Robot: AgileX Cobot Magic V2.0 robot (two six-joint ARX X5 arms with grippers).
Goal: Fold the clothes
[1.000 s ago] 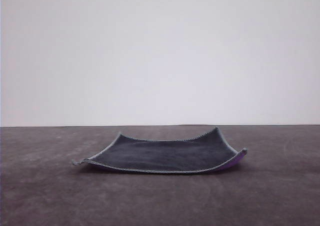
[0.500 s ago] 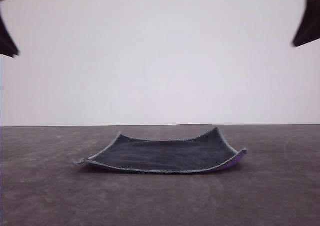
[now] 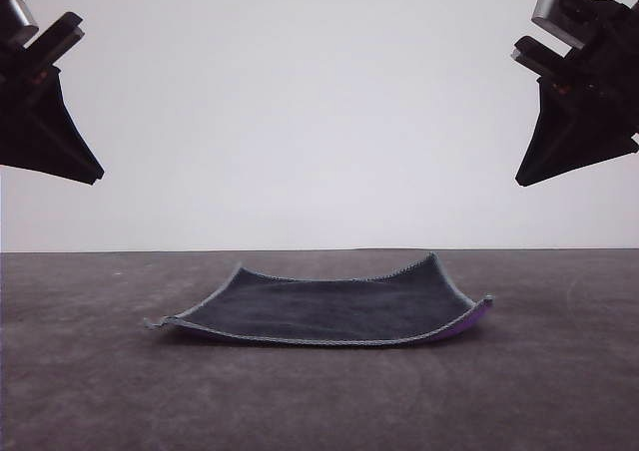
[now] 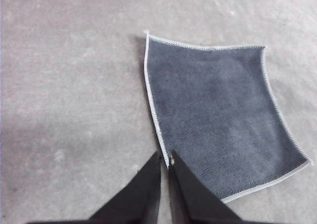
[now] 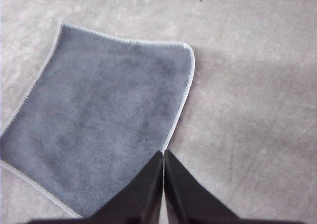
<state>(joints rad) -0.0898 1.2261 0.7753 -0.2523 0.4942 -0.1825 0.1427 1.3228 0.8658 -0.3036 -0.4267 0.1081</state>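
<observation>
While the cloth [image 3: 334,309] lies grey-face-up on the table [image 3: 90,391], my left gripper [image 4: 165,160] and right gripper [image 5: 163,154] hang above, fingers pressed together.

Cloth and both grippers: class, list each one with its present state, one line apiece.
cloth: unfolded, spread on the table, dark grey face up, corners curling upward.
left gripper: shut, empty, above the table.
right gripper: shut, empty, above the table.
</observation>
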